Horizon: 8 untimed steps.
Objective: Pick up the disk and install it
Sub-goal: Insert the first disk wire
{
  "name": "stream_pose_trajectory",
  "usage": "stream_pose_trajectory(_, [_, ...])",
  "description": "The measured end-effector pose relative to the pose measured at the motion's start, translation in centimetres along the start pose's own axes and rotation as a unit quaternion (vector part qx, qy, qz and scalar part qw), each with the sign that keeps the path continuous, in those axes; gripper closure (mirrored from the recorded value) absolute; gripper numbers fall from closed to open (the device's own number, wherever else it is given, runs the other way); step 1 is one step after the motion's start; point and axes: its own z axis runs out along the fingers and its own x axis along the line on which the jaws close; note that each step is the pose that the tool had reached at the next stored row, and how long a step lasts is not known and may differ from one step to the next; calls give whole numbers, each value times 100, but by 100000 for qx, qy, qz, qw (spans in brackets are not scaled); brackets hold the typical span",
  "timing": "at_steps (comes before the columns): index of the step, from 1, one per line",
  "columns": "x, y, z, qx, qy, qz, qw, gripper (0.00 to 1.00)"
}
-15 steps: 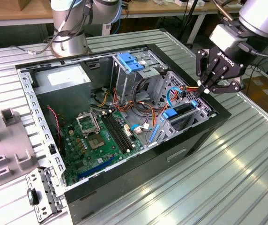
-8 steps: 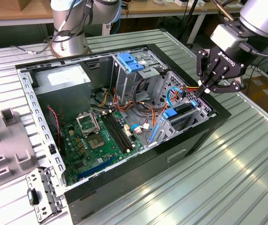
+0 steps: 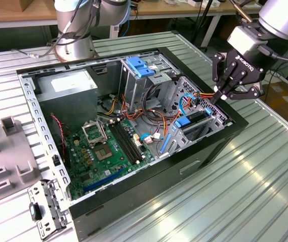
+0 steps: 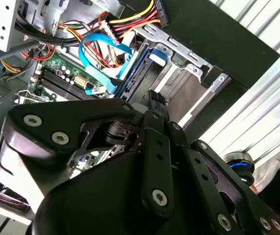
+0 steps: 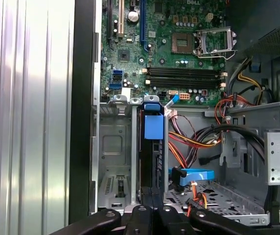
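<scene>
In the exterior view, the pincer (image 3: 219, 97) hangs over the open computer case (image 3: 204, 151) at the case's wall nearest the exterior view's right, its fingertips drawn together just above the drive cage (image 3: 197, 121), where the disk (image 3: 190, 120) sits on edge in its light-blue frame, directly below and slightly toward the case's middle from the tips. In the second wrist view, the fingers (image 4: 154, 105) close to a narrow point over the dark edge of the disk (image 4: 139, 78), which runs away from them between the cage's metal walls toward the motherboard (image 4: 61, 78). In the first wrist view, the disk (image 5: 152, 161) stands upright in the cage slot, its long axis in line with the pincer (image 5: 152, 203), blue tab (image 5: 153, 127) at the far end; the fingertips appear pressed together above its near end, clear of it.
</scene>
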Motion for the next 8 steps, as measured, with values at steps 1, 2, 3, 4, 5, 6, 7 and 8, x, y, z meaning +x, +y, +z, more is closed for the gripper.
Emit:
stream_pose_trajectory(1, [0, -12, 0, -1, -3, -1, 100000, 89])
stream_pose_trajectory(2, [0, -30, 1, 0, -2, 3, 100000, 89])
stream_pose_trajectory(3, [0, -61, 1, -1, -5, 1, 100000, 89])
stream_pose_trajectory(4, [0, -93, 1, -3, -6, -2, 100000, 89])
stream_pose_trajectory(5, [1, -121, 2, -11, -4, 2, 100000, 89])
stream_pose_trajectory(6, [1, -162, 3, -34, -2, -1, 100000, 89])
stream_pose_trajectory(7, [-6, -223, 7, -68, -8, -33, 100000, 89])
stream_pose_trajectory(8, [-23, -237, 9, -75, 12, -83, 100000, 89])
